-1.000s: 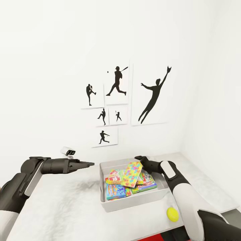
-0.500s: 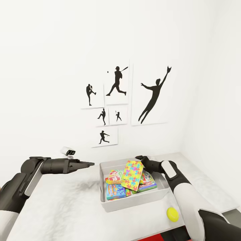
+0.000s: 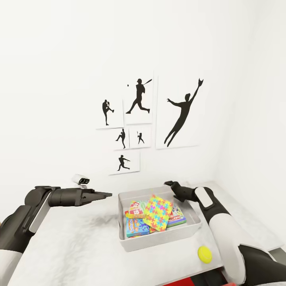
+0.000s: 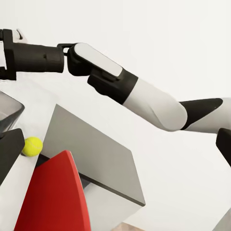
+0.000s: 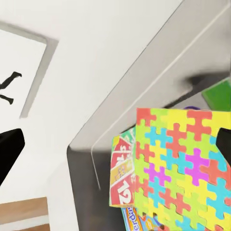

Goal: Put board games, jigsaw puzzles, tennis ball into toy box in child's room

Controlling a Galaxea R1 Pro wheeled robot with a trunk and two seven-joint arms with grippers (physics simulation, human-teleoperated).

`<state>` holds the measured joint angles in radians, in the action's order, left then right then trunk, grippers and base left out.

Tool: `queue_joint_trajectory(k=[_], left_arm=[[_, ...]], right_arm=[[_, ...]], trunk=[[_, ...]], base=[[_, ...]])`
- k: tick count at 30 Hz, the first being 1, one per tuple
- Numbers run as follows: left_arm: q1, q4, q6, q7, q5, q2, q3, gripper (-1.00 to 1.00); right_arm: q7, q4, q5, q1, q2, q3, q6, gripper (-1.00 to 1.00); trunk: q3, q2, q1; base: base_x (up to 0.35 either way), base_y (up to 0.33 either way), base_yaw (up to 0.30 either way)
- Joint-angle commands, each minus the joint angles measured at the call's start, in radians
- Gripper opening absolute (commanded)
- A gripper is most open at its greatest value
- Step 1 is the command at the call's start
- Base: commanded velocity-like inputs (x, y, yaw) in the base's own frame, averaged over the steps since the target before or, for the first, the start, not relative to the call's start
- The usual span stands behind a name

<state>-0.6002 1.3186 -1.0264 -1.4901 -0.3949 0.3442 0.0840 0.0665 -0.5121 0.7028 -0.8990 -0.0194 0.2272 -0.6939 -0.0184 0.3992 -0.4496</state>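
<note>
On counter: toy box (image 3: 159, 237); jigsaw puzzle (image 3: 157, 211) lying atop board games (image 3: 137, 226) inside
Tennis ball (image 3: 205, 254): beside box
Right gripper (image 3: 170, 184): empty, jaw width unclear
Left gripper (image 3: 106, 195): wide open, empty

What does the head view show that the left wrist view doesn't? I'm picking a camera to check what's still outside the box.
Head view alone: the jigsaw puzzle and board games inside the toy box, the left gripper, the wall prints. Both: the toy box, a red object below the table edge, the tennis ball on the table, and the right arm.
</note>
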Motion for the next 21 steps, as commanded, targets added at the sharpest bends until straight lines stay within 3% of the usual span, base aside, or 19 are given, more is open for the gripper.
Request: queue_joint_trajectory(k=[1,8,21], left_arm=[[0.000,0.000,-0.011,-0.002,-0.002,0.001,0.002,1.00],[-0.001,0.000,-0.011,-0.002,-0.002,0.001,0.002,1.00],[0.000,-0.001,-0.011,-0.002,-0.002,0.001,0.002,1.00]], right_arm=[[0.001,0.000,-0.006,-0.004,0.001,0.008,-0.006,1.00],[-0.038,-0.001,-0.007,-0.012,0.004,0.009,-0.006,1.00],[-0.043,-0.003,-0.009,-0.012,0.006,0.009,-0.007,1.00]], trunk=[[0.001,0.001,0.000],[0.001,0.001,0.000],[0.001,0.001,0.000]], base=[[0.000,0.000,0.000],[0.000,0.000,0.000],[0.000,0.000,0.000]])
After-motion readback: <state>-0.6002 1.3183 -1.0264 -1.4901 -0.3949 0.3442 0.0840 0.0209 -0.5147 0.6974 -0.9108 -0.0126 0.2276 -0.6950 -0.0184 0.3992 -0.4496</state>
